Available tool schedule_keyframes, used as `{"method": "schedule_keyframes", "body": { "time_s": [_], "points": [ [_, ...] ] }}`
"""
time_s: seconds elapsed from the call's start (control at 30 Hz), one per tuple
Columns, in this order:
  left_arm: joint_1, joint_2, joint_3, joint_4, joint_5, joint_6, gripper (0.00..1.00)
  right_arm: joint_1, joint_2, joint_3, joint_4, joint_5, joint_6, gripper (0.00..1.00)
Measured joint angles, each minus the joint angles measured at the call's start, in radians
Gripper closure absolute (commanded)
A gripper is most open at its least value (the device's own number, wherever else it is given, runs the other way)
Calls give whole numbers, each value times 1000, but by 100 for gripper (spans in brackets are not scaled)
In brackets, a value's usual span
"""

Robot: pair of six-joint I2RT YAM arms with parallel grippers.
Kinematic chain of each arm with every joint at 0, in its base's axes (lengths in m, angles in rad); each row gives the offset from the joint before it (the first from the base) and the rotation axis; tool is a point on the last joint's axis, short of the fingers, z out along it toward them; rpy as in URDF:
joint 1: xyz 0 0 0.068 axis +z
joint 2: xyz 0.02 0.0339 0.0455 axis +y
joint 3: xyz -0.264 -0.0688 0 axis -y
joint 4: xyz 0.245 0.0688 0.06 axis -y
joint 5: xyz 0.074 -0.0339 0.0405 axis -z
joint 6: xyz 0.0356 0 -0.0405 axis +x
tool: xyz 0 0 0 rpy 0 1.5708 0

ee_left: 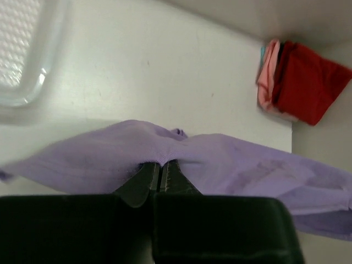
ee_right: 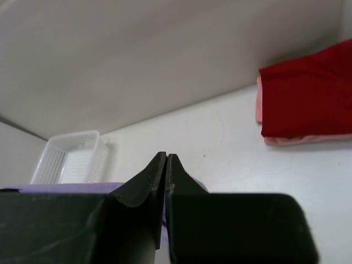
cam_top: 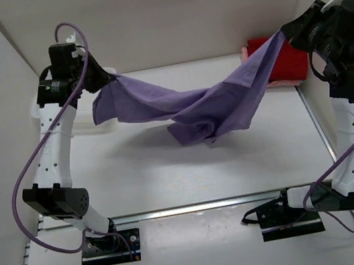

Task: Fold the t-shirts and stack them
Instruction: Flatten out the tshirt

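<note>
Close to the arm bases lies the white table (cam_top: 170, 174). Above its middle hangs the purple shirt (cam_top: 206, 104), strung between the two claws like washing on a line. Its middle sags down in a crumpled bunch, low over the table; I cannot tell if it touches.

The left claw (ee_left: 160, 165) is pinched tight on one edge of the shirt. The right claw (ee_right: 166, 159) is pinched tight on the other edge, up high. I think the cloth is pulled apart like this so it can open out and be laid flat for folding.

Farther back, in the right corner, the red shirt (cam_top: 291, 62) lies folded on the pink shirt (ee_left: 267, 77) — that is the stack. The basket (ee_right: 71, 159) sits far left.
</note>
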Motion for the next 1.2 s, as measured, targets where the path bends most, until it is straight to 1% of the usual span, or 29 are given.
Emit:
{"method": "schedule_keyframes", "body": {
  "time_s": [0.07,0.1,0.17,0.2,0.23,0.3,0.33,0.37,0.4,0.43,0.5,0.57,0.6,0.73,0.9,1.0,1.07,1.17,1.2],
  "points": [
    [-19,25,-39,-13,24,0,96,-2,2,-59,7,-10,0,100],
    [-34,63,-57,-16,39,0,89,-6,3,-89,4,-13,0,100],
    [-50,124,-80,-13,51,-5,87,-7,17,-151,-1,-13,-6,100],
    [-56,172,-92,-9,61,-10,82,-7,24,-182,-2,-13,-11,100],
    [-60,227,-96,-3,73,-20,73,-6,34,-218,-4,-11,-19,100],
    [-66,337,-97,27,93,-45,62,-5,55,-285,-7,-6,-31,100],
    [-66,376,-97,39,95,-58,51,-5,67,-320,-8,-2,-36,100],
    [-65,413,-98,48,93,-64,49,-5,76,-356,-8,0,-43,100],
    [-65,433,-100,53,90,-71,49,-5,86,-402,-2,2,-48,100],
    [-65,435,-116,67,88,-73,53,-5,92,-445,2,3,-50,100],
    [-63,410,-155,84,85,-69,53,-5,108,-520,5,4,-55,100],
    [-66,356,-232,120,84,-63,52,-5,126,-577,9,4,-60,100],
    [-72,308,-306,142,80,-59,51,-4,137,-603,14,3,-62,100],
    [-108,209,-494,185,62,-60,52,3,171,-643,40,0,-71,100],
    [-163,206,-639,221,2,-64,52,14,185,-651,72,-5,-71,100],
    [-174,207,-689,251,-25,-71,51,23,187,-651,86,-11,-71,100],
    [-170,218,-695,270,-48,-71,50,29,196,-651,94,-12,-71,100],
    [-163,240,-692,301,-79,-66,48,45,219,-652,100,-18,-71,100],
    [-162,251,-689,310,-87,-63,45,51,226,-656,103,-20,-71,100]
  ]
}}
